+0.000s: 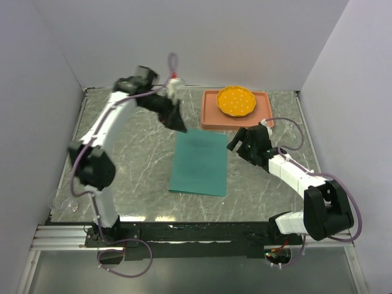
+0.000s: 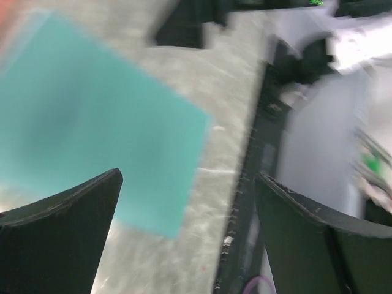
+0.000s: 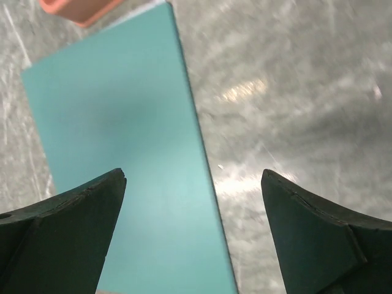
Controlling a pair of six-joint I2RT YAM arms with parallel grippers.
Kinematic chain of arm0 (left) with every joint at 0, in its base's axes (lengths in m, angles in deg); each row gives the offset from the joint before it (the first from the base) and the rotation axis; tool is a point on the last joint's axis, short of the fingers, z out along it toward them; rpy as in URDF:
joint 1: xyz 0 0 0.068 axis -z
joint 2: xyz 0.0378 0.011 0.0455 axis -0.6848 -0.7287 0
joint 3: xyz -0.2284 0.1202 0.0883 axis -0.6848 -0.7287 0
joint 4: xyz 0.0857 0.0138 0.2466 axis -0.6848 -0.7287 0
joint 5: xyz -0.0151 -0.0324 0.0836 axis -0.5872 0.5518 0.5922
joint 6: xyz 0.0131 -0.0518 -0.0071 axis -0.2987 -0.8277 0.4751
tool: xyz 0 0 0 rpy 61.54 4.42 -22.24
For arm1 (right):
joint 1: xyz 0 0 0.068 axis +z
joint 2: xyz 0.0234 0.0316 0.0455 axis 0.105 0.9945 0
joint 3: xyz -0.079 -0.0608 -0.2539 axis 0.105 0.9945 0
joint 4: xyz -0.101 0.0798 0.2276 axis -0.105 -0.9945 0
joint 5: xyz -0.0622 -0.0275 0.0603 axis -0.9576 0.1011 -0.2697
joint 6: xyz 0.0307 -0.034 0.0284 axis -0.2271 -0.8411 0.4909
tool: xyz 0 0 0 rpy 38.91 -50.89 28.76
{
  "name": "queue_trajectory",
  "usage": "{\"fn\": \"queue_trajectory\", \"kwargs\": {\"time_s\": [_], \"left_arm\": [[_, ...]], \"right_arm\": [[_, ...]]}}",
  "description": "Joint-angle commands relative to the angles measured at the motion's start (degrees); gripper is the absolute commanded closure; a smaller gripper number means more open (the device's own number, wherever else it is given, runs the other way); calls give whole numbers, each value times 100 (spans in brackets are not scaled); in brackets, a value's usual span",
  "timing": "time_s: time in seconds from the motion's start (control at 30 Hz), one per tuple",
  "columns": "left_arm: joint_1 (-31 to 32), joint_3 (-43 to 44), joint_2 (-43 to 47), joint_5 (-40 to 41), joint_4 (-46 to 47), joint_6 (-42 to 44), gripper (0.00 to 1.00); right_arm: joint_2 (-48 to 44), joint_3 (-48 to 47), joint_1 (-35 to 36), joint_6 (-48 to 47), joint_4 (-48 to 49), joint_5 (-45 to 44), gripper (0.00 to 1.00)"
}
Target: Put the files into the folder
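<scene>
Teal folder [image 1: 199, 162] flat on marbled table [image 1: 142, 174]

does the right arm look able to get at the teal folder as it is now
Probably yes: the right pincer hangs open right by the folder, at its right edge, and nothing shows in between.

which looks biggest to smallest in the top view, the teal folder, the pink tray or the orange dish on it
1. teal folder
2. pink tray, only slightly smaller; it lies farther from the camera, so this ranking is unsure
3. orange dish, clearly smallest
</scene>
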Motion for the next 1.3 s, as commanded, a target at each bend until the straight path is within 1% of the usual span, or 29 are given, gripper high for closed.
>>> {"fn": "queue_trajectory", "kwargs": {"time_s": [0.0, 0.03, 0.07, 0.1, 0.13, 0.17, 0.2, 0.23, 0.37, 0.5, 0.57, 0.6, 0.7, 0.87, 1.0, 1.13, 1.27], "left_arm": [[-743, -1405, 1191, 1124, 1737, -392, 4], [-797, -2192, 1270, 1824, 2115, -437, 4], [-859, -2574, 1341, 2153, 2414, -446, 4], [-920, -2917, 1324, 2435, 3052, -559, 4], [-947, -3408, 1289, 2620, 3233, -534, 4], [-947, -3578, 1114, 2892, 3365, -491, 4], [-947, -3719, 1008, 2973, 3671, -586, 4], [-956, -3843, 894, 2991, 3735, -622, 4], [-956, -3844, 323, 2755, 3999, -789, 4], [-947, -3756, 50, 2343, 4166, -964, 4], [-947, -3756, -47, 2096, 4254, -1035, 4], [-938, -3799, -74, 1799, 4280, -1079, 4], [-842, -3948, -48, 1524, 4412, -1114, 4], [-658, -4283, 198, 1330, 4369, -1035, 4], [-596, -4704, 427, 1401, 4210, -895, 4], [-596, -5012, 743, 1480, 4237, -868, 4], [-596, -5030, 875, 1488, 4105, -842, 4]], "right_arm": [[448, -438, -40, -190, 59, 100, 1], [580, -612, -40, -208, 42, 171, 1], [877, -692, -40, -234, 68, 180, 1], [1028, -763, -31, -269, 112, 189, 1], [1177, -911, -31, -287, 191, 415, 1], [1492, -991, -31, -313, 244, 504, 1], [1652, -1079, -31, -340, 262, 575, 0], [1801, -1263, -31, -349, 305, 619, 1], [2469, -1554, -5, -428, 428, 830, 1], [2822, -1774, 74, -480, 578, 1137, 1], [3006, -1932, 257, -559, 578, 1156, 1], [3068, -2002, 328, -586, 517, 1173, 1], [3253, -2266, 610, -630, 341, 1104, 1], [3139, -2100, 970, -569, 349, 989, 1], [2937, -1775, 1234, -481, 314, 822, 1], [2691, -1476, 1322, -384, 367, 664, 1], [2638, -1546, 1366, -393, 183, 655, 1]]}}
